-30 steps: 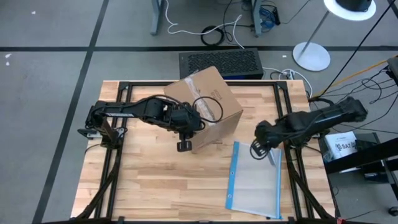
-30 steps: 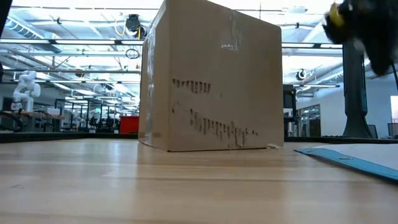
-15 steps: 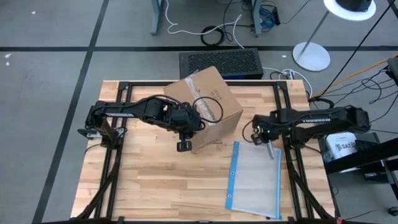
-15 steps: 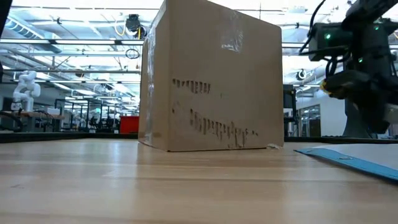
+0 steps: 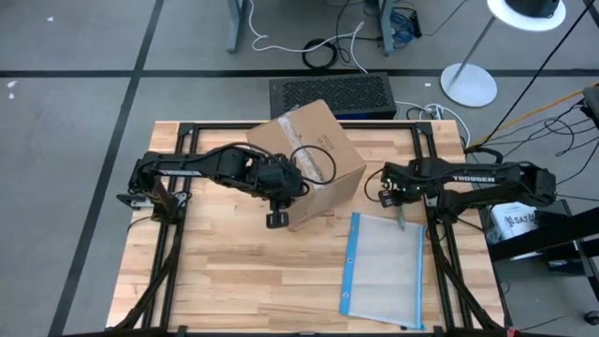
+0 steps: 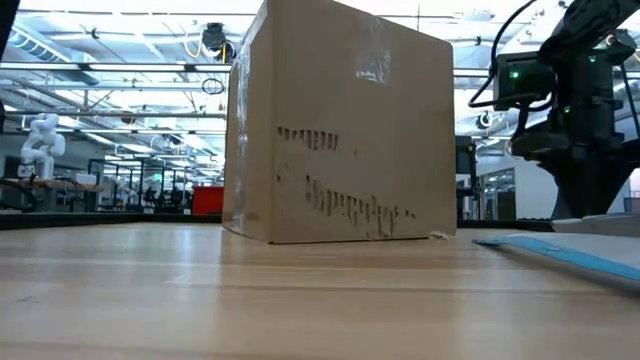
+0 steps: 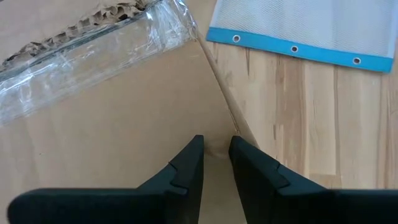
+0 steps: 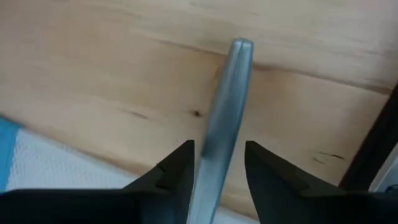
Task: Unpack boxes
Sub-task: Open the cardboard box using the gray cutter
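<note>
The boxes [image 5: 307, 161]: high view, one carton under the left gripper [image 5: 277, 213], its arm stretched across the top; right gripper [image 5: 391, 195] beside, arm low. Low view: carton upright. Left wrist: jaws narrowly apart, pinching the carton's edge; brace firmly there. Right wrist: grey metal bar [image 8: 224, 106] ahead, grip cannot be told

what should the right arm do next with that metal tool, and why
Probably lay the grey tool at the right pincer down, then reach across to the box. The box looks closed, the left pincer sits at its corner as if bracing it, and the tool is beside the box, over bare wood.
</note>
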Motion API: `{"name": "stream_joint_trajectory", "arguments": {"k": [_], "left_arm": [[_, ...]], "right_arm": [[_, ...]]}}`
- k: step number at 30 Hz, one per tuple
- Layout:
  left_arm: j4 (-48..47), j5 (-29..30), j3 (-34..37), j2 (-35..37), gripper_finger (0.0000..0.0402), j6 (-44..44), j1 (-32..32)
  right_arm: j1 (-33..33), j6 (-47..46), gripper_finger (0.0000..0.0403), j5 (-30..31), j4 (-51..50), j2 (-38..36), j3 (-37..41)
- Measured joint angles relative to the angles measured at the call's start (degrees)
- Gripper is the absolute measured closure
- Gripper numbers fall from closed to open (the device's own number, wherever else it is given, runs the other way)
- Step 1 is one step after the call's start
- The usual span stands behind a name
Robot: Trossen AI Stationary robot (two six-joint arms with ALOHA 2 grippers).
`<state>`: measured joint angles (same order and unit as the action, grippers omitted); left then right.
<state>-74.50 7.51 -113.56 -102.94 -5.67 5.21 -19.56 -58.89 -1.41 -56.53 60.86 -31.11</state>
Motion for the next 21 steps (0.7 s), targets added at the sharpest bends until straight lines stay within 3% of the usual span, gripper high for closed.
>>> {"name": "stream_joint_trajectory", "arguments": {"k": [8, 14, 21], "left_arm": [[0.3, -0.1, 0.0, 0.0, 0.0313, 0.0, 0.0], [0.5, -0.2, 0.0, 0.0, 0.0313, -1.4, 0.0], [0.6, -1.7, 0.0, 0.0, 0.0313, -3.0, -1.3]], "right_arm": [[-0.4, 1.8, 0.0234, 6.8, -1.1, -0.2, -4.8], [-0.4, 9.1, 0.0227, 16.8, -5.8, -0.3, -18.7], [2.9, 12.3, 0.0227, 18.6, -4.6, -0.4, -36.8]]}}
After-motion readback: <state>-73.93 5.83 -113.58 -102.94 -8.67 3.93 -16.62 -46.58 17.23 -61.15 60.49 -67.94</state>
